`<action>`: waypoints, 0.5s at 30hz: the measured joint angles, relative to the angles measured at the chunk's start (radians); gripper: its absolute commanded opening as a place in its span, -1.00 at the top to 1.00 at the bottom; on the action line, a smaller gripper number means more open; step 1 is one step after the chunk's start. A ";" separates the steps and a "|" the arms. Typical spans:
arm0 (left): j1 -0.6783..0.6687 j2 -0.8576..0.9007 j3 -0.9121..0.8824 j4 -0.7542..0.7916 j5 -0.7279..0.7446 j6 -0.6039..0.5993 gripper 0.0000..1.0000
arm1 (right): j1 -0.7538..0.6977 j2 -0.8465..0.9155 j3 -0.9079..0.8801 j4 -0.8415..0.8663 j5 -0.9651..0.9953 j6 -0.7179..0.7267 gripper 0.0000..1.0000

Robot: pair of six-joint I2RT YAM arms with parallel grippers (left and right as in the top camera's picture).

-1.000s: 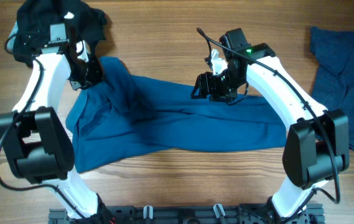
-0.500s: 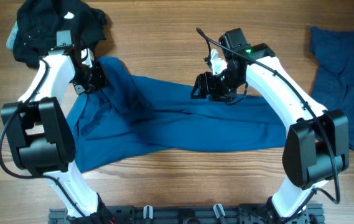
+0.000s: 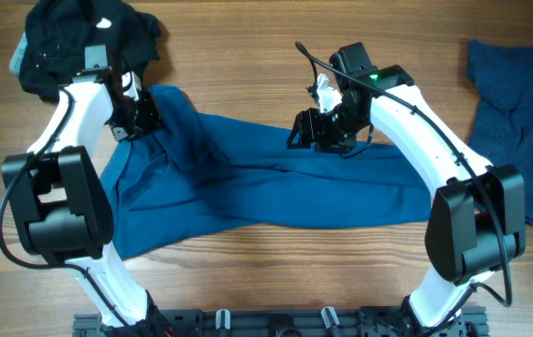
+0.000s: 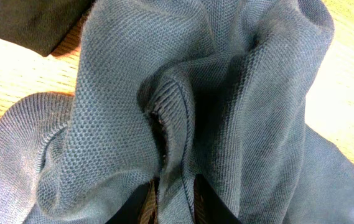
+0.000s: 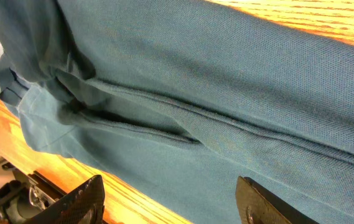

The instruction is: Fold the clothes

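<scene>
Across the middle of the wooden table (image 3: 247, 271), a medium-blue polo shirt (image 3: 275, 192) lies rumpled, gripped by one robot arm.
The left gripper (image 3: 140, 120) is clenched on a raised ridge of the shirt at its far-left corner. The right gripper (image 3: 308, 131) hovers over the far edge, jaws spread, holding nothing. To fold well, the right should probably pinch that edge so both arms spread the cloth flat together. A black garment (image 3: 69, 37) lies far left, a darker blue garment (image 3: 519, 103) far right. No containers are in view.
</scene>
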 measured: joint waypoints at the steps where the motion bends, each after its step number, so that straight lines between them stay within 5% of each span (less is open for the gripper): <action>1: 0.000 0.001 0.000 0.001 0.000 0.000 0.61 | 0.000 0.000 0.000 0.000 0.000 0.000 -0.36; 10: 0.000 0.036 0.000 0.013 0.000 -0.006 0.92 | 0.000 0.000 0.000 0.000 0.000 0.000 -0.36; 15: 0.000 0.037 0.000 0.015 0.000 -0.011 0.92 | 0.000 0.000 0.000 0.000 0.000 0.000 -0.36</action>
